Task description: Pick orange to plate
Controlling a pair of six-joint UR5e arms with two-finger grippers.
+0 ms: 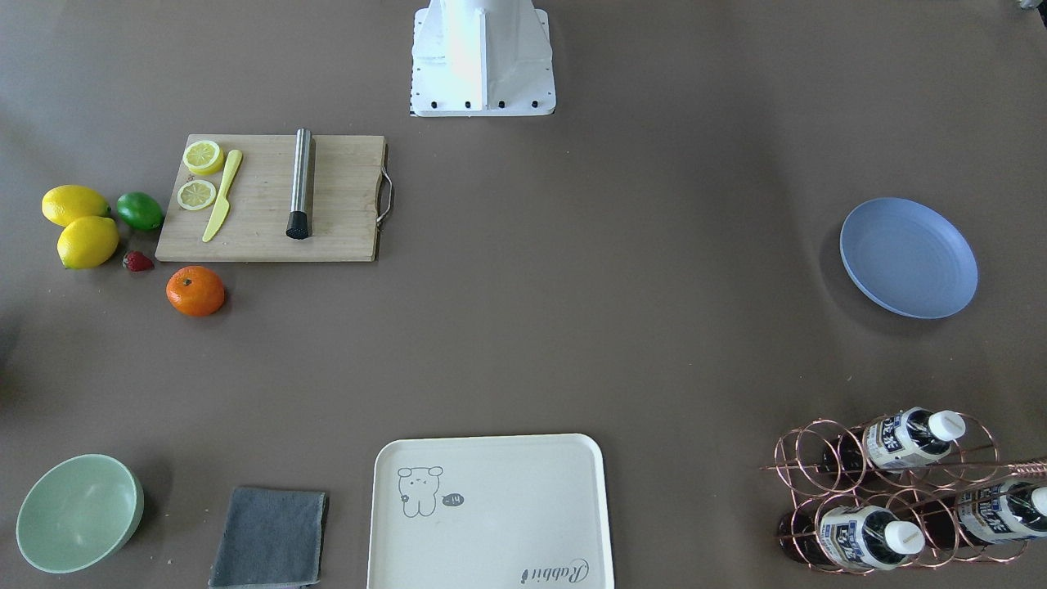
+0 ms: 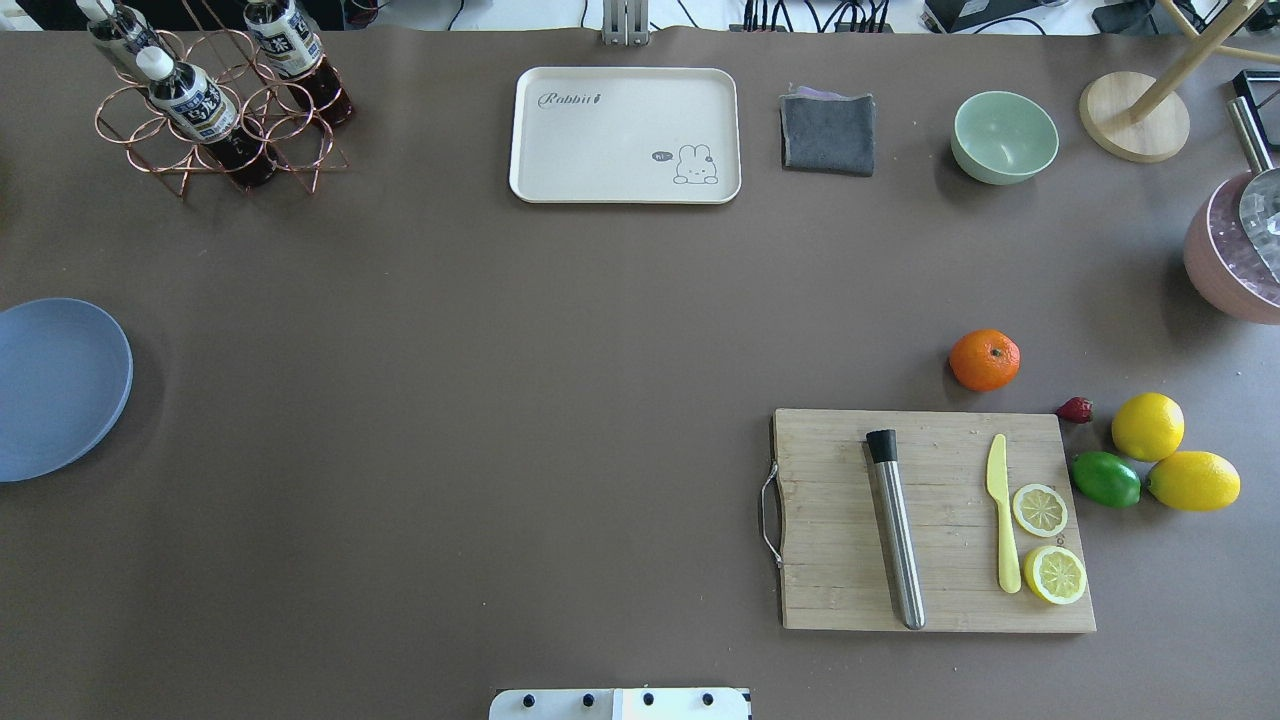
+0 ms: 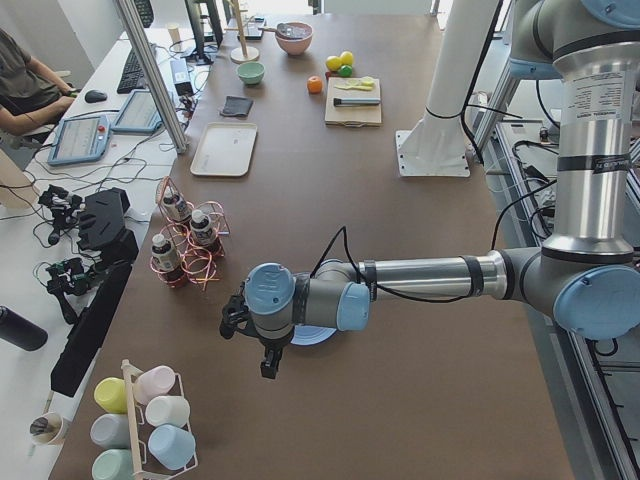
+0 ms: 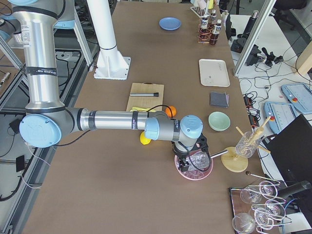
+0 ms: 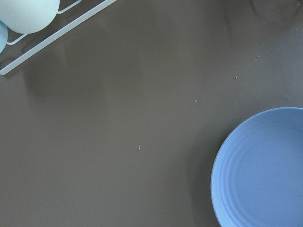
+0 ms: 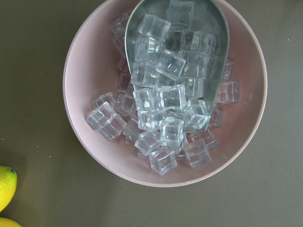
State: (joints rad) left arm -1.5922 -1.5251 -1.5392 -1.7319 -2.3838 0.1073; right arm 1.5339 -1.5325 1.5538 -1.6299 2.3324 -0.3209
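Observation:
The orange (image 2: 985, 360) sits on the brown table just beyond the cutting board (image 2: 930, 520), and shows too in the front view (image 1: 195, 291). The blue-lavender plate (image 2: 55, 390) lies bare at the table's far left edge (image 1: 908, 258); its rim fills the left wrist view's lower right (image 5: 265, 170). My left gripper (image 3: 262, 350) hovers beside the plate, seen only from the side, so I cannot tell its state. My right gripper (image 4: 187, 163) hangs over a pink bowl of ice cubes (image 6: 165, 94), well away from the orange; I cannot tell its state either.
Two lemons (image 2: 1170, 455), a lime (image 2: 1105, 479) and a strawberry (image 2: 1075, 409) lie right of the board, which carries a steel muddler, a yellow knife and lemon slices. A cream tray (image 2: 625, 135), grey cloth (image 2: 827, 132), green bowl (image 2: 1004, 137) and bottle rack (image 2: 215, 100) line the far edge.

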